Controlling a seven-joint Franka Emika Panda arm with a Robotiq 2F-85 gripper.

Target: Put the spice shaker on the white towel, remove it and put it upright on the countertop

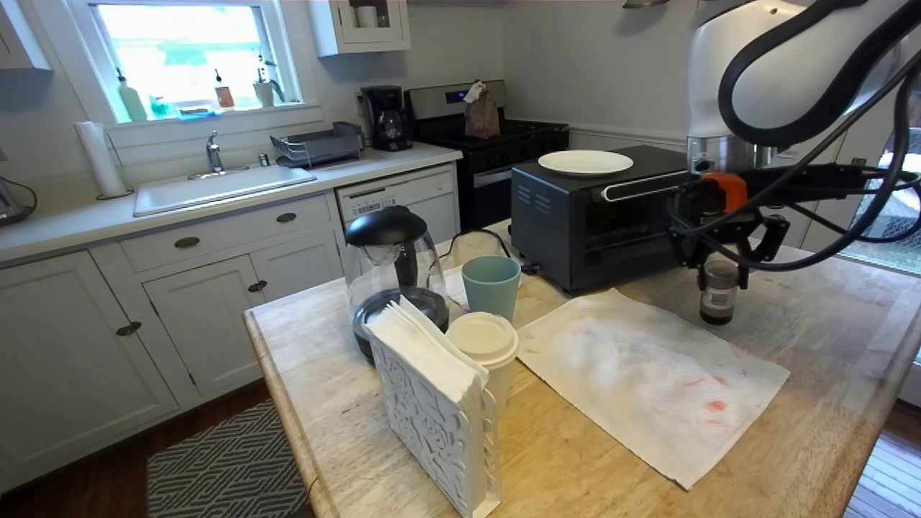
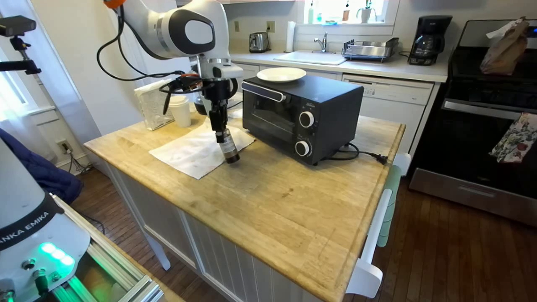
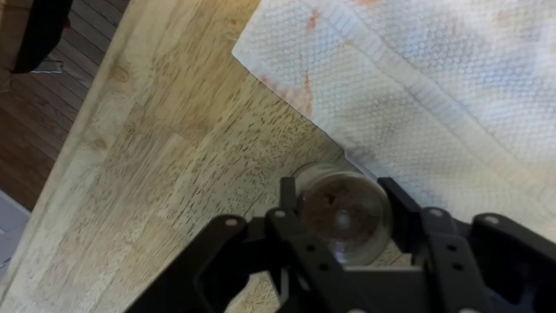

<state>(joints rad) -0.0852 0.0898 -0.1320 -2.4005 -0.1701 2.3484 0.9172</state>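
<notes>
The spice shaker [image 1: 718, 301] is a small clear jar with reddish-brown contents, its dark end down. My gripper [image 1: 722, 278] is shut around it, a finger on each side. In an exterior view the shaker [image 2: 229, 149] leans with the gripper [image 2: 221, 136]. In the wrist view its round clear end [image 3: 343, 217] faces the camera between the fingers [image 3: 338, 189]. The shaker is beside the white towel's [image 1: 647, 367] edge, over the wooden countertop [image 2: 285, 201]; I cannot tell whether it touches the wood. The towel [image 3: 412, 87] lies flat, wrinkled, with pink stains.
A black toaster oven [image 1: 611, 230] with a white plate [image 1: 585, 162] on top stands close behind the gripper. A teal mug [image 1: 491, 284], a white paper cup [image 1: 483, 338], a glass kettle [image 1: 396, 277] and a napkin box [image 1: 424, 421] stand past the towel. A cord [image 2: 354, 153] lies behind the oven.
</notes>
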